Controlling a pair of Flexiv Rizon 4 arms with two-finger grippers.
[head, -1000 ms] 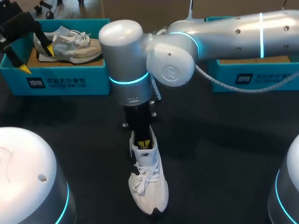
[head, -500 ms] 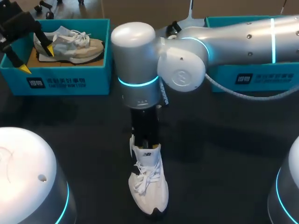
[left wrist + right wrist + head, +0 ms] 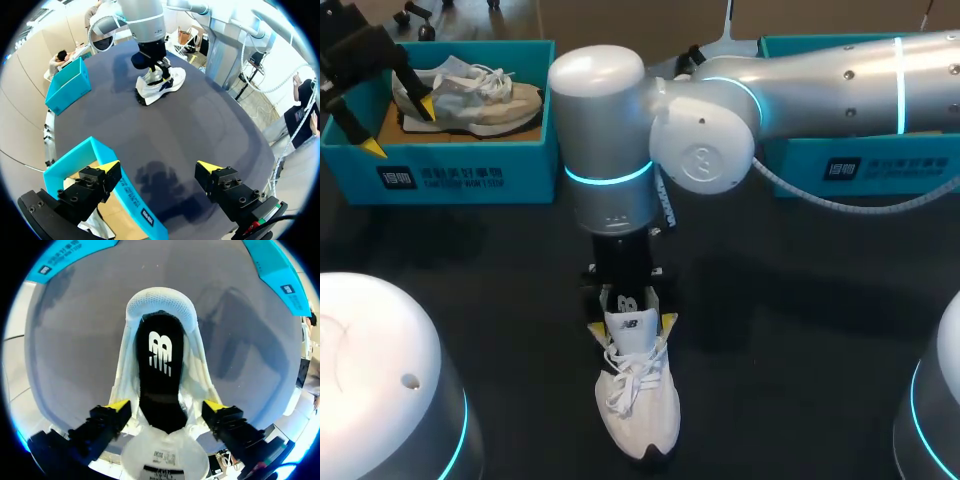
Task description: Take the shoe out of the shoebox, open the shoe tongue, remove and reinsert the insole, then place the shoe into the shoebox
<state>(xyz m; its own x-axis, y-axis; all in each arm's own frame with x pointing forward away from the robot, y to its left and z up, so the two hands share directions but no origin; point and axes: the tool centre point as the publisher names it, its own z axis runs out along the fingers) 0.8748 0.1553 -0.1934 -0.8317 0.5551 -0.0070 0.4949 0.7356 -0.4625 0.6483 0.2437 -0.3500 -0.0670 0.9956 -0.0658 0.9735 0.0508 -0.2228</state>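
- The white shoe (image 3: 638,400) lies on the black table (image 3: 800,330), lower middle of the head view, with its black insole (image 3: 161,370) lying inside it.
- The right gripper (image 3: 632,327) is spread wide, with a yellow tip on each side of the shoe's tongue.
- The left gripper (image 3: 398,128), upper left, has its fingers apart and empty over a teal shoebox (image 3: 460,175) that holds a grey shoe (image 3: 480,95).
- A second teal shoebox (image 3: 880,165) stands upper right.

The left gripper (image 3: 159,165) holds its fingers (image 3: 95,182) wide apart above a teal shoebox (image 3: 75,156). The right arm (image 3: 145,25) stands over a white shoe (image 3: 161,84) on the counter (image 3: 200,125).
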